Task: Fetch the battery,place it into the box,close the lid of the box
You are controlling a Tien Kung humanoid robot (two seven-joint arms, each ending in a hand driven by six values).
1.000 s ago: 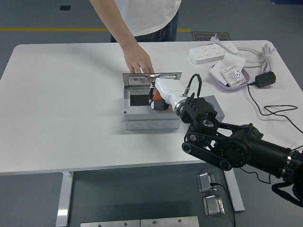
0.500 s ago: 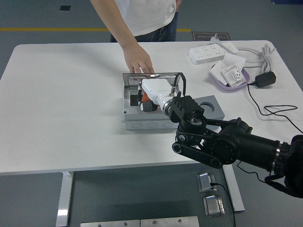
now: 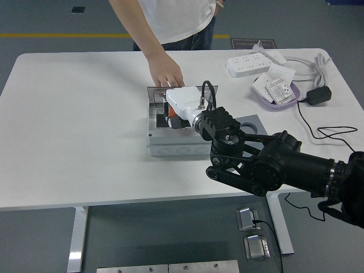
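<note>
My right hand sits over the open grey box, white casing toward 12 o'clock. The fingers are tucked under the casing; I cannot tell whether they are wide or narrow. An orange-and-black piece, part of my fingers, shows under the hand, inside the box. The lid stands upright at the box's 12 o'clock edge, a person's hand resting on its top. A power strip lies at 2 o'clock.

My right arm — black, bulky round joints, white hand casing, black looped cable. Person — white shirt, bare forearm.
</note>
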